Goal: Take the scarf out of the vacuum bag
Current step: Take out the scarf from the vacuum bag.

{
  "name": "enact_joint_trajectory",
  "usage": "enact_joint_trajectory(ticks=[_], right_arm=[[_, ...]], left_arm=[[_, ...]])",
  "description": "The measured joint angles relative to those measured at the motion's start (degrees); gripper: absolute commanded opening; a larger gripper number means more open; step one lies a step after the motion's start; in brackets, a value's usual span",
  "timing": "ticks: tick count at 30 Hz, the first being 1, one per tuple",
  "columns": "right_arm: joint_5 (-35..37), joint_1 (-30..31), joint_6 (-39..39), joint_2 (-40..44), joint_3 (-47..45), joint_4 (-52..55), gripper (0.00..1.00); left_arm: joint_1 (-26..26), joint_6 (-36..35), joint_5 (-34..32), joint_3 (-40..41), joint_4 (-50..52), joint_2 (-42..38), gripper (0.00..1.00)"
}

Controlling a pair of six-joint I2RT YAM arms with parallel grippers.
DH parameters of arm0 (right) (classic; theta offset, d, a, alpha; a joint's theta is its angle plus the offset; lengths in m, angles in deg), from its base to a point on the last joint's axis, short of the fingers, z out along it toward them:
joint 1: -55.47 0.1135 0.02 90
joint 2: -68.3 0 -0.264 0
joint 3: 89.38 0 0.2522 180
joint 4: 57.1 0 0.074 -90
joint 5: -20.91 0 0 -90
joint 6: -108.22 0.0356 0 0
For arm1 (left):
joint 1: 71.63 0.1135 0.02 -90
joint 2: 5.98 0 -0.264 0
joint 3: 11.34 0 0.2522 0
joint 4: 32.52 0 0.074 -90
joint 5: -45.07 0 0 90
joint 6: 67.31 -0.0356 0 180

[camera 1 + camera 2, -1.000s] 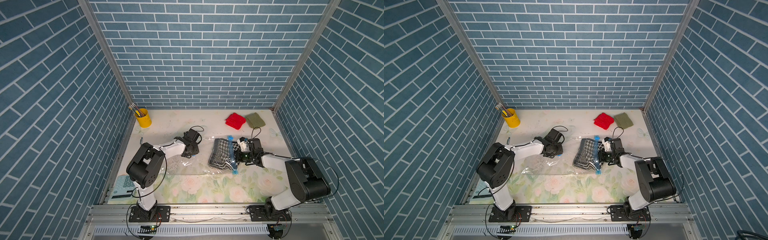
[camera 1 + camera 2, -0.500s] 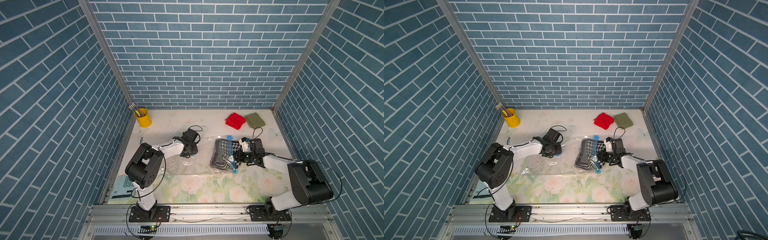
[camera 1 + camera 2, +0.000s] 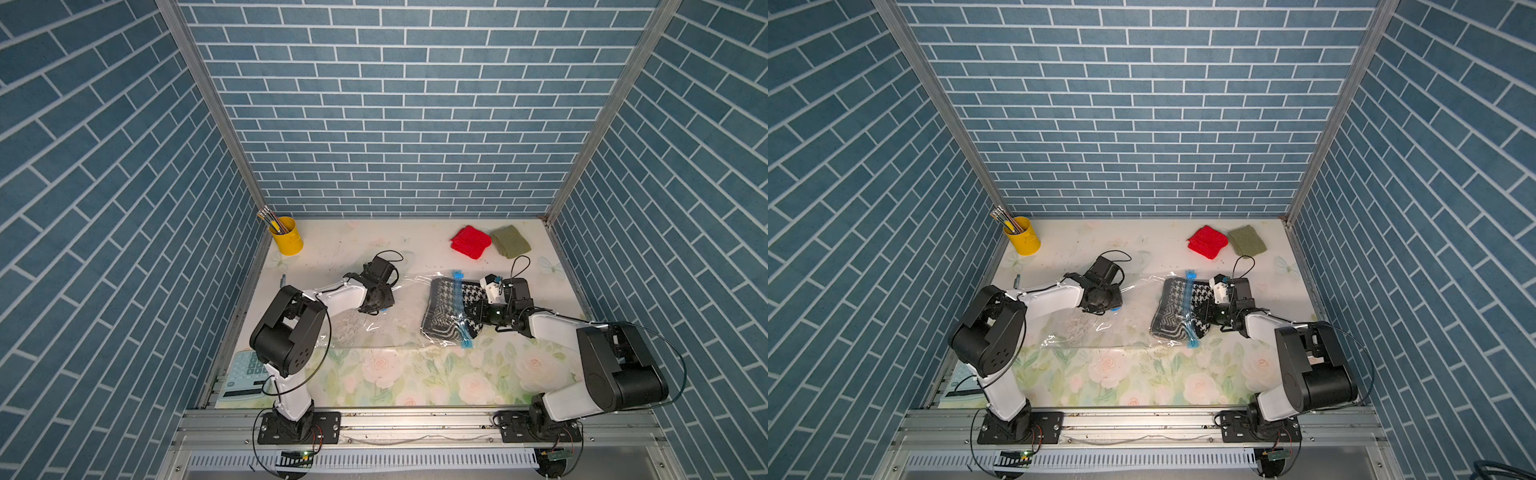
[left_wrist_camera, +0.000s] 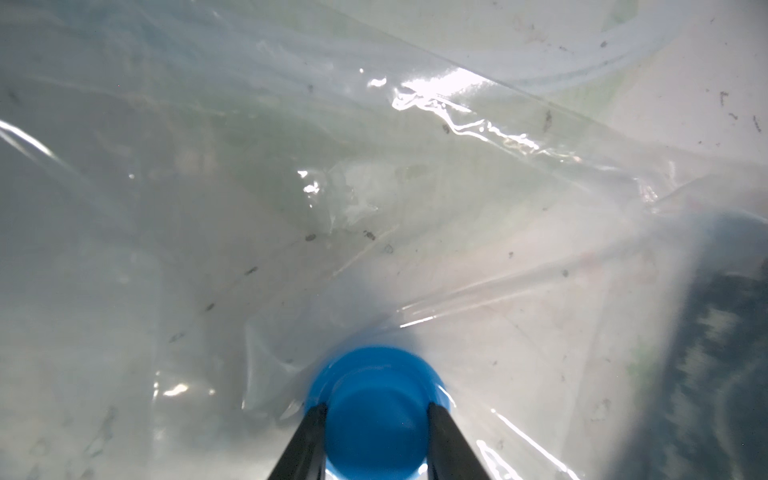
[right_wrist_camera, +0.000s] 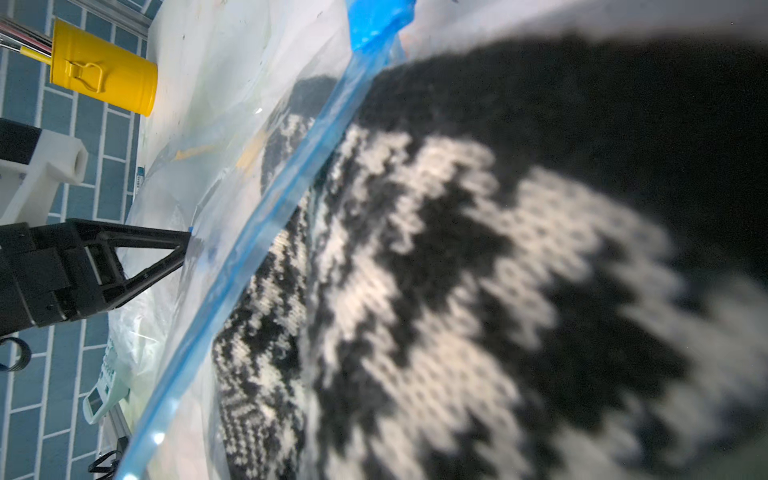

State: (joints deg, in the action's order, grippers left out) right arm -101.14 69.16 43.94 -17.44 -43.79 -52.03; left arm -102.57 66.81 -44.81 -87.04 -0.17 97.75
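The clear vacuum bag (image 3: 390,320) lies flat on the floral table in both top views, its light-blue zip strip (image 3: 460,307) at the right end. The black-and-white scarf (image 3: 440,309) straddles that strip, part inside the bag and part (image 3: 473,293) outside to the right. My left gripper (image 4: 376,411) is shut on the bag's round blue valve cap (image 4: 376,386), one finger on each side. My right gripper (image 3: 484,309) is shut on the scarf's right end. The scarf (image 5: 498,270) fills the right wrist view and hides the fingertips there.
A yellow pencil cup (image 3: 286,236) stands at the back left. A red knit (image 3: 471,242) and an olive-green knit (image 3: 510,241) lie at the back right. A calculator (image 3: 243,376) lies at the front left edge. Brick walls enclose three sides.
My left gripper has shifted slightly left with the valve cap. A little more of the scarf now shows to the right of the zip strip.
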Motion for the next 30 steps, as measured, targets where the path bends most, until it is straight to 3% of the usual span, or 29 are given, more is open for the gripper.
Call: enact_joint_trajectory(ticks=[30], right_arm=[[2.3,1.4,0.0,-0.5,0.2,0.3,0.00]], left_arm=[[0.0,0.0,-1.0,0.5,0.1,-0.4,0.05]])
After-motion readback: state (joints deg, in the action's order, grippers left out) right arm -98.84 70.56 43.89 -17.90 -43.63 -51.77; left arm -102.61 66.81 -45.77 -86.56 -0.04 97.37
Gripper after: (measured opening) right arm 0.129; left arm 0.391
